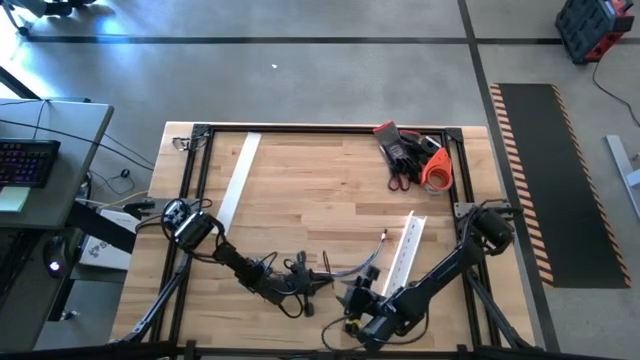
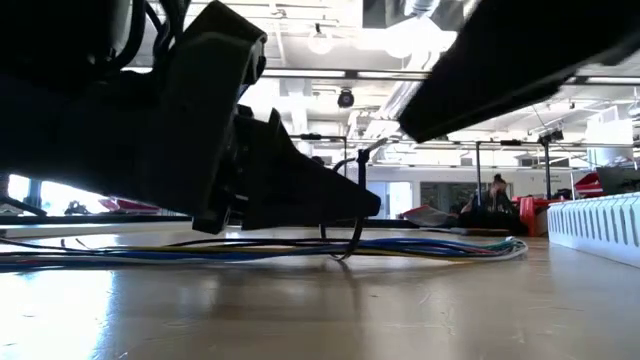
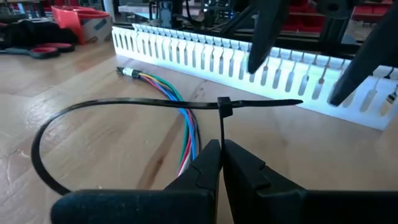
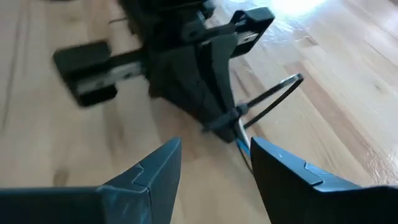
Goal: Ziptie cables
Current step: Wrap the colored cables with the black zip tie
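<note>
The bench (image 1: 300, 190) is light wood inside a dark frame. A plain white strip and a white slotted channel strip lie on it: one (image 1: 238, 176) far beyond the left gripper, the other (image 1: 404, 252) just beyond the right gripper, and it runs across the space ahead of the left gripper's fingers (image 3: 261, 65). A heap of red, black and orange tools (image 1: 410, 155) sits at the far corner, well apart from both grippers. No container shows on the bench.

The left gripper (image 3: 221, 152) is low over the near part of the bench, its fingers pressed together on the strap of a black ziptie (image 3: 124, 104). The ziptie's locking head stands right above the fingertips, and its closed loop curves out to one side, lying around the cables (image 3: 186, 118).

The cables, a bundle of coloured wires, lie flat on the bench (image 2: 300, 250), passing under the ziptie just ahead of the left gripper and ending near the channel strip.

The right gripper (image 4: 214, 158) hangs near, facing the left gripper, its fingers part open and empty, the ziptie's head just ahead of the gap between them.
</note>
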`<action>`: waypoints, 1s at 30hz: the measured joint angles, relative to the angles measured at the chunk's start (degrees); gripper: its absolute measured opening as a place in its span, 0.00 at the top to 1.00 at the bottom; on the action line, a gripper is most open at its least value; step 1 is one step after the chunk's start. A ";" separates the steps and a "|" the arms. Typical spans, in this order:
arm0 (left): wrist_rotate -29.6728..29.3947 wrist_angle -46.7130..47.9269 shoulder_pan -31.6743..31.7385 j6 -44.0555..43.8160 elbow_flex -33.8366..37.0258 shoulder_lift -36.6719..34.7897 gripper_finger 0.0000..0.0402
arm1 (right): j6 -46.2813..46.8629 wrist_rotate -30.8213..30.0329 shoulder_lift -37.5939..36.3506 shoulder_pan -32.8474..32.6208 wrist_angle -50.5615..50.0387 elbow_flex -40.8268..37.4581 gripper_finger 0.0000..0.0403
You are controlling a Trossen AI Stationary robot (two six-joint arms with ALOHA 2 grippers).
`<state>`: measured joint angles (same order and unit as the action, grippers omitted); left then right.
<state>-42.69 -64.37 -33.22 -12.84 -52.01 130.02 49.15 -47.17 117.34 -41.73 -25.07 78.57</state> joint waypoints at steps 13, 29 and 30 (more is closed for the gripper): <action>-1.04 0.10 0.27 0.59 0.00 0.00 1.00 | 4.21 4.37 0.00 5.32 0.04 0.02 0.59; -1.29 0.21 0.13 3.37 0.05 0.00 1.00 | 3.39 5.22 0.00 5.69 -1.32 0.02 0.98; -1.29 0.21 0.02 4.09 0.07 0.00 0.99 | 3.34 5.22 0.00 5.67 -1.33 0.02 0.98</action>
<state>-43.99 -64.16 -33.19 -8.75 -51.94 130.02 52.49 -41.95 117.34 -36.05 -26.40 78.59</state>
